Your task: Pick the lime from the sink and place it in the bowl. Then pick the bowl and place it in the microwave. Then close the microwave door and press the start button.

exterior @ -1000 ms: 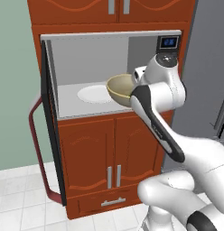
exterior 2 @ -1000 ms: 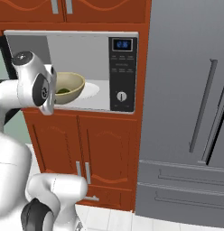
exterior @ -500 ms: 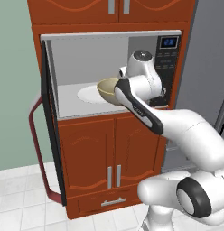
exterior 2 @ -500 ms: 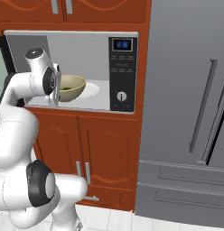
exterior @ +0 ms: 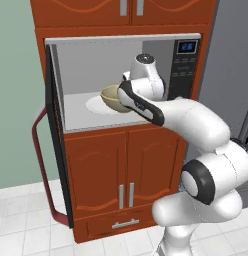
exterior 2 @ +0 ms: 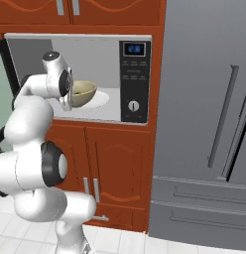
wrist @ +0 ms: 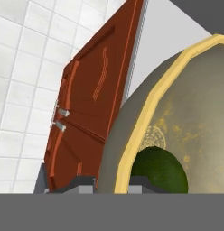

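With the gripper (wrist: 112, 182) pinching the bowl (exterior: 114, 97) rim at six o'clock, lime (wrist: 160, 169) inside, lower it level onto the microwave (exterior 2: 126, 106) turntable (exterior: 97, 105) before releasing.

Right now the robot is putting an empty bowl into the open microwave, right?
Not empty. The hand view shows the lime lying inside the bowl. The rest is right: the gripper holds the bowl in the open microwave.
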Tool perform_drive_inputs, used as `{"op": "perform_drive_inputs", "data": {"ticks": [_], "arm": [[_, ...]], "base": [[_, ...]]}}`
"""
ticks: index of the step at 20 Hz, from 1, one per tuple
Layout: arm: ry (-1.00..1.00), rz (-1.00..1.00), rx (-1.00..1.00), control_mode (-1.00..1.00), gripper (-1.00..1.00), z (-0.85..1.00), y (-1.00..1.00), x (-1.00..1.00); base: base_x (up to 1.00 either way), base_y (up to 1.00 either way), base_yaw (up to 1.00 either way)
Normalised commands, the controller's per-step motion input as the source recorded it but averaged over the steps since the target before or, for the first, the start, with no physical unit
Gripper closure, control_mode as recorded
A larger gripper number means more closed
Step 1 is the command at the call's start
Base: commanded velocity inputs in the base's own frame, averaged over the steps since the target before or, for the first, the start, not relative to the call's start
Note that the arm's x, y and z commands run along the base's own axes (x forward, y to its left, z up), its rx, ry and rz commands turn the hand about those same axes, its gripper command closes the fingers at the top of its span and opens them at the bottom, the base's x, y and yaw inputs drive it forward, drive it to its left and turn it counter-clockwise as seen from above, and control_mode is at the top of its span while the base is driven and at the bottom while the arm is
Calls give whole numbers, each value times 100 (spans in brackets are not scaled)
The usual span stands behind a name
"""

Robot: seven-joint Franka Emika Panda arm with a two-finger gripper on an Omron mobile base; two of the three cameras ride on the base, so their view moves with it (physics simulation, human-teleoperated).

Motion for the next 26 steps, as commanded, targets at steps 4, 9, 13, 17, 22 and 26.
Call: {"op": "perform_drive_inputs", "data": {"ticks": [4, 9, 13, 17, 22, 26], "arm": [[0, 8, -1, -100, 100, -50, 4, 78], [0, 5, -3, -100, 100, -47, 17, 58], [0, 3, -1, -100, 100, -32, 16, 53], [0, 1, 0, -100, 100, -18, 5, 69], [0, 0, 0, -100, 100, -8, 0, 56], [0, 0, 0, -100, 100, -18, 1, 33]], "base": [[0, 0, 0], [0, 0, 0], [0, 0, 0], [0, 0, 0], [0, 0, 0], [0, 0, 0]]}}
